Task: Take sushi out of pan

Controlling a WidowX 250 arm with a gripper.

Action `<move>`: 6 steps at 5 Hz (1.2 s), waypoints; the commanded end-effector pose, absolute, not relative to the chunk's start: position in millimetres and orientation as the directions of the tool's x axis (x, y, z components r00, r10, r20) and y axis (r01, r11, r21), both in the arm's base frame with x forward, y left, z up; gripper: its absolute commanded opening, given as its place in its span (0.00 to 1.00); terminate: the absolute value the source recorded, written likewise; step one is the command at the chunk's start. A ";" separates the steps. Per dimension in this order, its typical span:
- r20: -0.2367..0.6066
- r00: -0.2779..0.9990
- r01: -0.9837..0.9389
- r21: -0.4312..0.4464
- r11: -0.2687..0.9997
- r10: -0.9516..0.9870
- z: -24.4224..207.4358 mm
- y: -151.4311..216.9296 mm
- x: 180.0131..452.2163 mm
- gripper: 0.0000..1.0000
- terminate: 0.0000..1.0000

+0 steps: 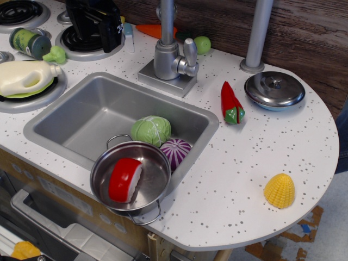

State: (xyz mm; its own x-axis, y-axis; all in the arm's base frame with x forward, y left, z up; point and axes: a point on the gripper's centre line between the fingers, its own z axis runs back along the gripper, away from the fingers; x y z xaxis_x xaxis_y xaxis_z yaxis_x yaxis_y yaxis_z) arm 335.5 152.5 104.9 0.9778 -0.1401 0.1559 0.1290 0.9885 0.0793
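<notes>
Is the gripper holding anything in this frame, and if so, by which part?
Nothing is held. The gripper is up over the stove, far from the sushi, which lies untouched in the pan.

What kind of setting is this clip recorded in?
Most likely a child's toy kitchen, not a real one: a speckled white counter with a small steel sink basin, stove burners, and plastic play food such as the green cabbage and the red-and-white sushi block.

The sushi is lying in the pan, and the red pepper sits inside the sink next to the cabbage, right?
Not quite. The sushi does lie in the pan, but the pepper is out on the counter, right of the sink, near the lid. The cabbage is in the sink. The observation.image view shows it.
</notes>
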 end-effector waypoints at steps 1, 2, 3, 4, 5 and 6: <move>0.156 0.978 0.129 0.079 0.988 -0.140 104.9 152.5 335.5 1.00 0.00; 0.163 0.985 0.039 0.079 0.996 -0.051 108.8 121.5 320.6 1.00 0.00; 0.168 0.984 -0.070 0.038 0.997 0.063 101.5 84.9 301.1 1.00 0.00; 0.173 0.974 -0.154 0.019 0.988 0.148 98.7 60.8 281.1 1.00 0.00; 0.181 0.962 -0.208 0.005 0.978 0.204 96.8 46.2 262.1 1.00 0.00; 0.200 0.943 -0.273 0.014 0.962 0.265 86.4 37.3 241.9 1.00 0.00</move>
